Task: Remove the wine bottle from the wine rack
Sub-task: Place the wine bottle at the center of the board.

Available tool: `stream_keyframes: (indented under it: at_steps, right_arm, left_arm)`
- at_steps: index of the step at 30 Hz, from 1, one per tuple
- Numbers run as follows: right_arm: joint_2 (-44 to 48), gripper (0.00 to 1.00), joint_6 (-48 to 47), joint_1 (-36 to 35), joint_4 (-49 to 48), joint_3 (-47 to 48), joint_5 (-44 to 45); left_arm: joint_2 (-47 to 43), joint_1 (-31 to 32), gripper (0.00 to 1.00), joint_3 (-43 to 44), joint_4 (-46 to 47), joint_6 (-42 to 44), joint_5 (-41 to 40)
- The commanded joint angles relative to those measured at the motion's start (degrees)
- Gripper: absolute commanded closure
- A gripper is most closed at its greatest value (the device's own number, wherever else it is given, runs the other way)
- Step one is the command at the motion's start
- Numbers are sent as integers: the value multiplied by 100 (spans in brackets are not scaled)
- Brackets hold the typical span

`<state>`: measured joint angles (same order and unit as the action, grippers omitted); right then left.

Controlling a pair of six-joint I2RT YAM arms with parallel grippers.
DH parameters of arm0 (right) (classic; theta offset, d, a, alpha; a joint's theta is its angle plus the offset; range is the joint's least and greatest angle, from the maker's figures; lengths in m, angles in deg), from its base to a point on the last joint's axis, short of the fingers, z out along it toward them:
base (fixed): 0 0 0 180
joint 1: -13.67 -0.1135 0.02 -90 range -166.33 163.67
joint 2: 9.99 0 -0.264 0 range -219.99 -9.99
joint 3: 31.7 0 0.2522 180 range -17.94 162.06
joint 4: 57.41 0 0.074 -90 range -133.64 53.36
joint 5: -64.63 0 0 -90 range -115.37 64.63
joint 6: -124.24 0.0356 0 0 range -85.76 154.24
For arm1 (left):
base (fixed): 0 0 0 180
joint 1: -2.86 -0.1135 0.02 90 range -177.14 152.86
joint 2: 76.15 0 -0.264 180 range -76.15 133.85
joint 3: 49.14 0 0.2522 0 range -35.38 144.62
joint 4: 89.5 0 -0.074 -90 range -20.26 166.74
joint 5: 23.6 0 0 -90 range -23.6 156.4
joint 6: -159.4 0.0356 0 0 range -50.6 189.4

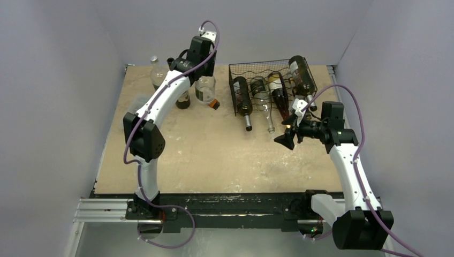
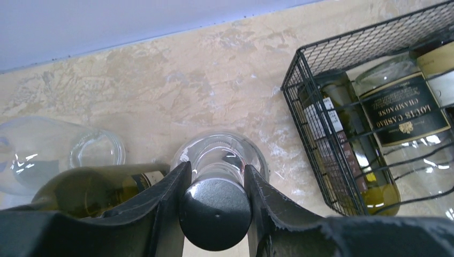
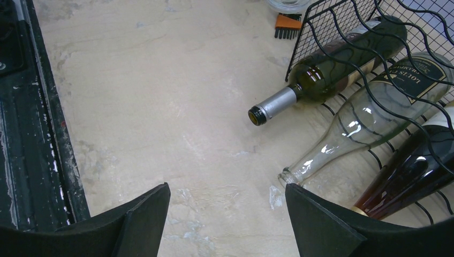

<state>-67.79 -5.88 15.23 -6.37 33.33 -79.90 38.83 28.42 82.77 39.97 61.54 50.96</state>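
4 btls (image 1: pixel 242 96) in 1 rack (image 1: pixel 257 68), 3 outside

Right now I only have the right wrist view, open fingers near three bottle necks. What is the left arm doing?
Observer: The left gripper is shut on the dark-capped neck of an upright clear bottle, left of the wine rack.
Operator: How many bottles are in the rack?
Observer: Four; the fourth, a dark bottle, lies at its far right corner.
Operator: Anything beside the held one?
Observer: Two more stand there: an olive-green bottle and a second clear bottle.
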Motion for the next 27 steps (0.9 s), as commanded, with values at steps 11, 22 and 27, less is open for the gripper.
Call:
stream_keyframes:
  at_steps: [11, 22, 27]
  right_arm:
    - [-32, 17, -115, 28, 52, 52, 3]
    - [-47, 17, -128, 28, 60, 52, 11]
    - [-47, 16, -135, 28, 69, 55, 17]
  left_arm:
    - [235, -242, 100, 927, 1744, 15, -362]
    - [535, -314, 100, 1200, 1969, -46, -452]
    - [633, -358, 100, 1286, 2037, -42, -486]
